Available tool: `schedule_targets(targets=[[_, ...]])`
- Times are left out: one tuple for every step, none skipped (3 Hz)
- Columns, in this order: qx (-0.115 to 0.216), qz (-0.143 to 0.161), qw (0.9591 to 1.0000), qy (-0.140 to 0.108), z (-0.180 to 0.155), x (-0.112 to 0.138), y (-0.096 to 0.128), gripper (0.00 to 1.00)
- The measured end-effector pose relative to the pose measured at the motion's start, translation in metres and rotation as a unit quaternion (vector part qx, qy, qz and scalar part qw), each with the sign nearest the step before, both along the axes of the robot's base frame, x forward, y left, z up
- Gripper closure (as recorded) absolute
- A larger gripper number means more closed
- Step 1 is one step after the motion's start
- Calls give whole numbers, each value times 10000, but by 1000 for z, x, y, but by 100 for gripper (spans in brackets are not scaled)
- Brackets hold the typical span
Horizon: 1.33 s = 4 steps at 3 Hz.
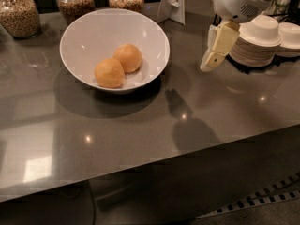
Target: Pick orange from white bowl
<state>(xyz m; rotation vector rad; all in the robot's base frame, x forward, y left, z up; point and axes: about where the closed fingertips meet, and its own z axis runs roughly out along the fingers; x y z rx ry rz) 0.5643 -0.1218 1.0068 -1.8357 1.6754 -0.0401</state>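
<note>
Hand (209,63) hangs in the air over the far right part of the tabletop (140,130), just in front of the stack of small dishes (262,41) and well apart from the white bowl (93,29). It touches nothing and nothing shows in its grip. It is spread fully open. Its shadow (179,102) falls on the bare tabletop between it and the bowl, which suggests it is raised clear of the surface.

In the one camera view, the white bowl stands toward the far left of the tabletop, in front of three glass jars (75,1) lined along the far edge. Two near-identical fruits lie touching in its bottom: the front orange (109,73) and the back orange (128,57), the latter closer to the bowl's right wall.

By my reading the step in hand is the approach, with the grasp not yet begun. The next move calls for carrying the hand leftward over the bowl's right rim, then lowering it onto one fruit, probably the back orange as the closer one, with enough spread to straddle it without nudging its neighbour or striking the sloping wall.
</note>
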Motion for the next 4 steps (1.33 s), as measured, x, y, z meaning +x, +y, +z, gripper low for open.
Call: schedule_targets(targets=[[-1, 1, 10000, -1, 0, 0, 0, 0], [-125, 184, 9996, -185, -1, 5, 6, 0], [-332, 787, 9940, -679, 4, 26, 31, 0], [-588, 1604, 9779, -1206, 11, 45, 68, 0]])
